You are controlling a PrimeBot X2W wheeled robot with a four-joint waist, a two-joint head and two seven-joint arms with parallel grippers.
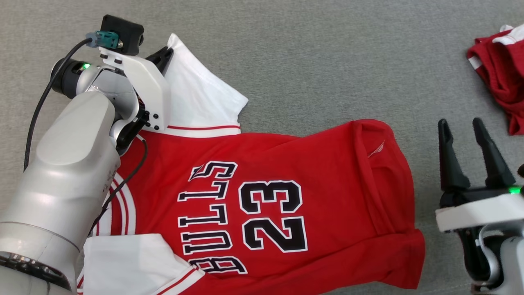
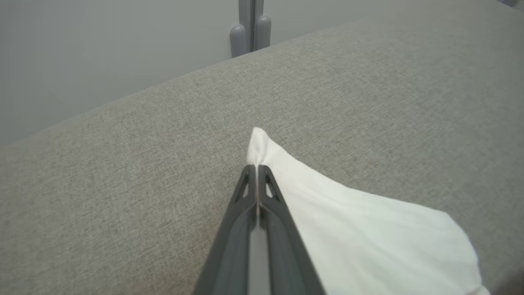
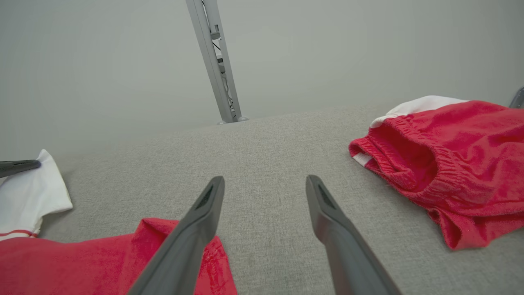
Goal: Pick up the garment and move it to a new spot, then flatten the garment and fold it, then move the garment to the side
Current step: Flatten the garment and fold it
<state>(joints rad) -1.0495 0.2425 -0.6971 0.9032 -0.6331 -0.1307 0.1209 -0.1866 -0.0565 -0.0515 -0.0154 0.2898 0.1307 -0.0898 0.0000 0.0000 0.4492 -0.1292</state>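
Nearest us, our left forearm covers the collar end of the jersey (image 1: 266,196), so we cannot see the neckline past its red and white trim. The near sleeve (image 1: 135,262) is cut off by the bottom edge of the head view and laps over the foot of the first letter. The jersey lies spread on the grey surface (image 1: 311,61), chest up and turned sideways to us, its hem rumpled and folded over towards the right gripper (image 1: 460,123). That gripper sits just beside the hem without touching it, its two fingers wide apart with nothing between them; the right wrist view shows bare grey cloth in the gap.

The black, white-edged print reads "BULLS" with "23" beside it, both running sideways.

Farther off, the left gripper (image 2: 257,169) has its fingers pressed together on the very tip of the far sleeve (image 2: 360,229), a small white peak poking out past them. Well apart to the right lies a red garment (image 3: 442,164) with an elastic band and white trim, cut off by the frame edge. Beyond the surface's far edge stands a grey post (image 3: 217,61).
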